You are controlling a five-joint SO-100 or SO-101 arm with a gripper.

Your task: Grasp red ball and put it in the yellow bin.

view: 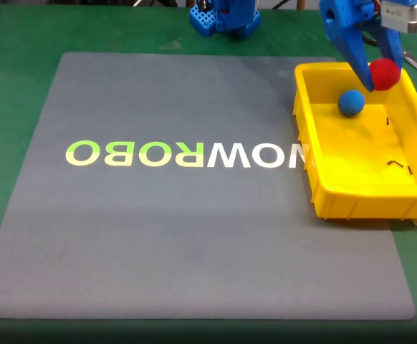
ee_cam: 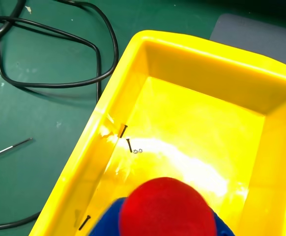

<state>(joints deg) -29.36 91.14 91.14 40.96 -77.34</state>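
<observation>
The red ball point(ee_cam: 168, 209) fills the bottom centre of the wrist view, closest to the lens, clamped between blue fingers point(ee_cam: 108, 221) that show at its lower edges. Behind it lies the floor of the yellow bin point(ee_cam: 192, 54), with small dark screws point(ee_cam: 128, 145) at its left wall.

In the fixed view, from left to right: the grey mat point(view: 158, 244) covers most of the frame, with mirrored lettering point(view: 187, 154) across its middle. The yellow bin point(view: 352, 197) sits at the right edge, partly over the mat. A blue ball point(view: 350, 103) rests inside at the bin's upper left. Just to its right the gripper point(view: 379, 80) hangs over the bin's far end, closed on the red ball point(view: 384, 73). In the wrist view, black cables point(ee_cam: 59, 44) loop over the green table point(ee_cam: 30, 162) at upper left.
</observation>
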